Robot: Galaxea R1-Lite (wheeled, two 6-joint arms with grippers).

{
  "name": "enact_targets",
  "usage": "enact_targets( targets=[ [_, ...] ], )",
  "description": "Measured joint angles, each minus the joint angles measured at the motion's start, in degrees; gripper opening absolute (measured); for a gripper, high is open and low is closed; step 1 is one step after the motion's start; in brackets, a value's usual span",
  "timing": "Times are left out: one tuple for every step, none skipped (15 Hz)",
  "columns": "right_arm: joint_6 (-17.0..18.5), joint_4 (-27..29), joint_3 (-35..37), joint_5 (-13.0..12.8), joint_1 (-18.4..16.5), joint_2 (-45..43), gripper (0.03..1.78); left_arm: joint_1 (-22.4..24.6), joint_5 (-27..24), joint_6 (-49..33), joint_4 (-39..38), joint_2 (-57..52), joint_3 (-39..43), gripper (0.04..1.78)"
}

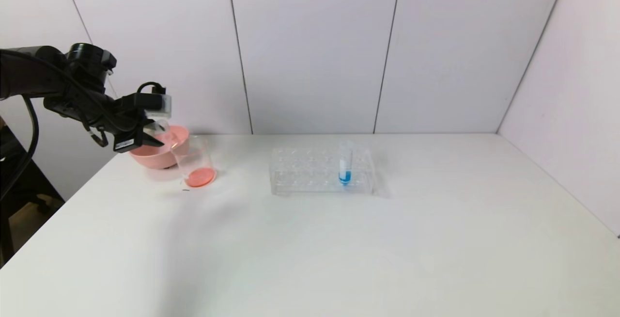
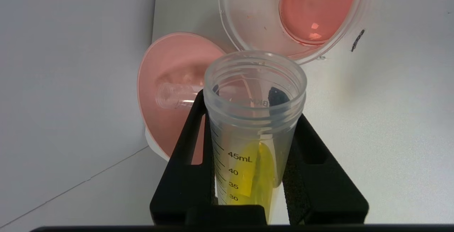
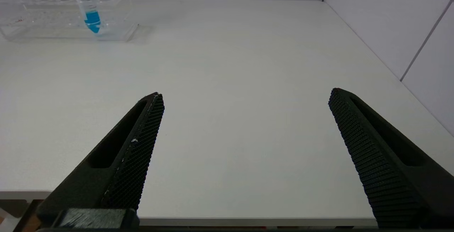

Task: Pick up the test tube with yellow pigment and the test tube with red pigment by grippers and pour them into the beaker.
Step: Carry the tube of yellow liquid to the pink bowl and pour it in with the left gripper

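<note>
While its two black ribbed fingers stand wide apart over the near edge of the white table (image 3: 234,83), the right gripper (image 3: 246,99) holds nothing. Farther off, the left gripper (image 2: 253,118) is clamped on the clear graduated test tube with yellow pigment (image 2: 253,129), still mouth-up beside the small clear beaker (image 1: 195,161), which holds red-orange liquid. Just behind sits a pink bowl (image 1: 177,145) with an emptied tube lying in it. The blue-liquid tube (image 1: 345,164) stands in the clear rack (image 1: 300,171).
</note>
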Motion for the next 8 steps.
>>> enact_targets(
  targets=[
    [0.0, 0.0, 0.0, 0.0, 0.0, 0.0, 1.7, -0.2, 0.7, 0.0, 0.0, 0.0, 0.0, 0.54],
    [0.0, 0.0, 0.0, 0.0, 0.0, 0.0, 1.7, -0.5, 1.0, -0.2, 0.0, 0.0, 0.0, 0.54],
    [0.0, 0.0, 0.0, 0.0, 0.0, 0.0, 1.7, -0.6, 1.2, -0.2, 0.0, 0.0, 0.0, 0.54],
    [0.0, 0.0, 0.0, 0.0, 0.0, 0.0, 1.7, -0.8, 1.7, -0.3, -0.1, 0.0, 0.0, 0.54],
    [0.0, 0.0, 0.0, 0.0, 0.0, 0.0, 1.7, -1.0, 3.0, -0.3, -0.2, 0.0, 0.0, 0.54],
    [0.0, 0.0, 0.0, 0.0, 0.0, 0.0, 1.7, -1.3, 4.5, -0.4, -0.4, 0.1, 0.0, 0.54],
    [0.0, 0.0, 0.0, 0.0, 0.0, 0.0, 1.7, -1.6, 5.8, -0.4, -0.6, 0.3, 0.0, 0.54],
    [0.0, 0.0, 0.0, 0.0, 0.0, 0.0, 1.7, -2.0, 6.6, -0.5, -0.8, 0.4, 0.0, 0.54]
  ],
)
